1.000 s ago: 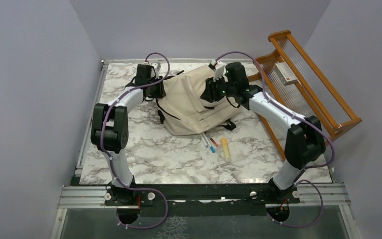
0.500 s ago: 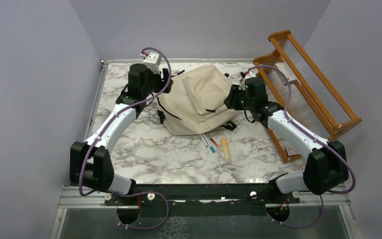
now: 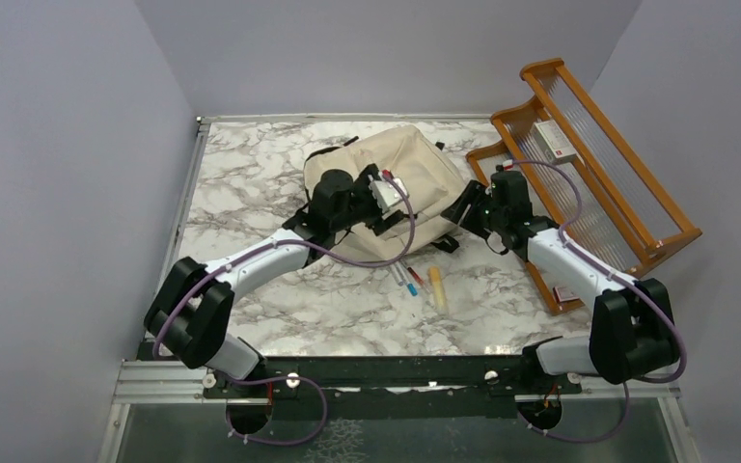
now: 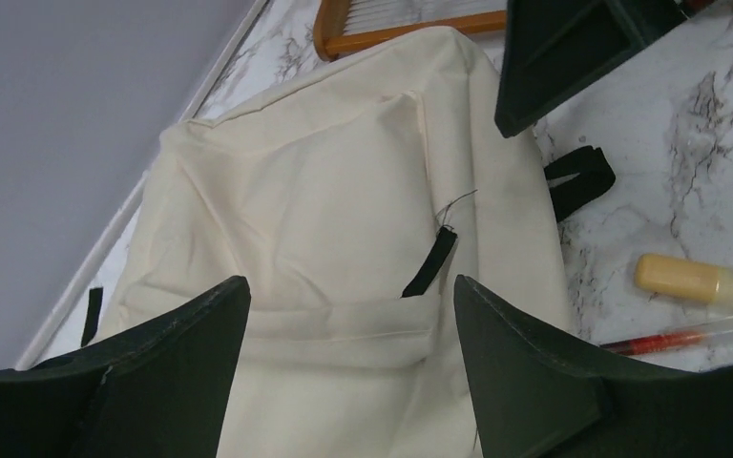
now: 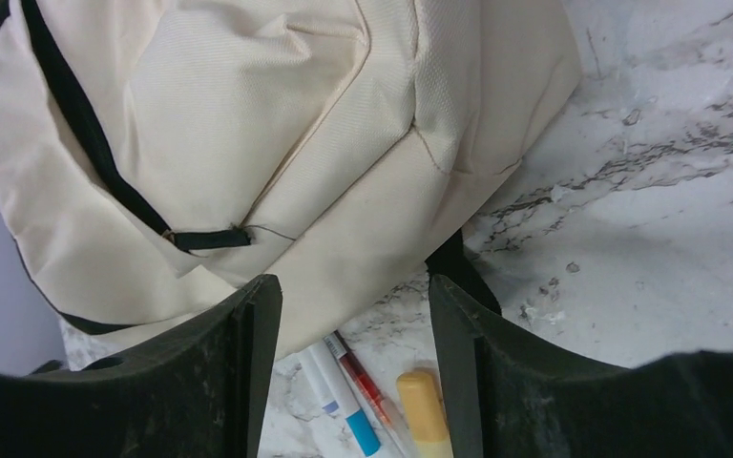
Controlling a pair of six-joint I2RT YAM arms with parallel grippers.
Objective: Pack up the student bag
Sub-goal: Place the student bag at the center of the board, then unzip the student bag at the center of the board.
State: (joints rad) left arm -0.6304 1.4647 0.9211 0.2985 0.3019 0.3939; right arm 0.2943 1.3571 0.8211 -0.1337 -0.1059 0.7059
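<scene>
At the bottom of the top view both arms reach up the frame across the marble table (image 3: 280,289). Near the middle of that view three pens (image 3: 407,278), two white and one red, lie side by side with a yellow tube (image 3: 436,286), just below the bag's lower edge.

Above them, the left gripper (image 4: 351,286) hangs over the middle of the bag. Its fingers stand wide apart and hold nothing. In its wrist view, cream fabric and a black zip pull (image 4: 429,262) show through the gap.

The right gripper (image 5: 353,281) hovers at the bag's lower right edge. Its fingers are also parted with nothing between them. Its wrist view looks down on the bag's corner, a black strap end (image 5: 458,272) and the tips of the pens.

The bag (image 3: 415,169) lies on the table in the upper middle of the top view, cream side up, with black straps poking out along its lower edge.

Farther back, at the upper right, a wooden rack (image 3: 589,164) stands tilted just beside the bag's right side. A small white box (image 3: 555,142) rests on the rack's ribbed panel.
</scene>
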